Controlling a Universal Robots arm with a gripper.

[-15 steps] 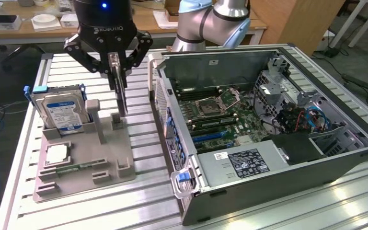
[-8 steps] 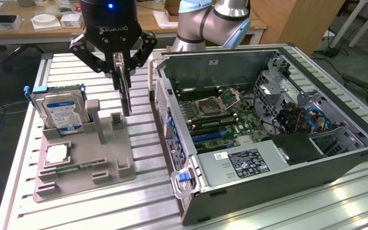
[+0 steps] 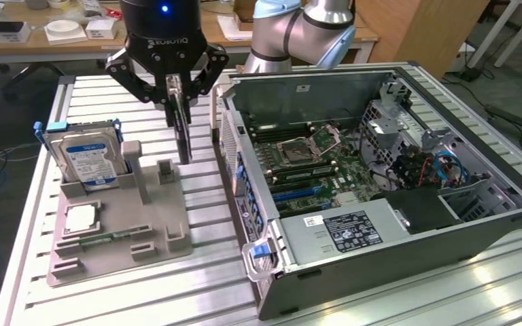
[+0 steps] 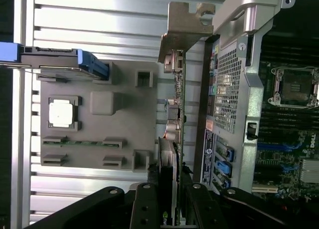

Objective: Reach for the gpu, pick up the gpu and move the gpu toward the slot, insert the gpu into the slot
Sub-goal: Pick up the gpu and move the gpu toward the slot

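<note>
My gripper [image 3: 179,87] is shut on the top edge of the gpu [image 3: 183,132]. The card hangs upright and edge-on, above the grey holder tray [image 3: 125,224] and just to the exterior view's left of the open computer case [image 3: 379,170]. In the wrist view the gpu [image 4: 175,114] runs edge-on away from my gripper [image 4: 172,211]. Its silver end bracket [image 4: 187,24] is at the far end and its black cooler [image 4: 166,156] sits close to the fingers [image 4: 144,209]. Blue expansion slots [image 3: 299,194] lie on the motherboard inside the case, apart from the card.
A blue-labelled hard drive [image 3: 89,159] stands in the tray's back corner. A processor chip [image 3: 79,219] and a small memory stick [image 3: 107,238] lie in tray pockets. The case's rear wall [image 3: 242,170] stands between the card and the motherboard. The slatted metal table [image 3: 152,299] runs underneath.
</note>
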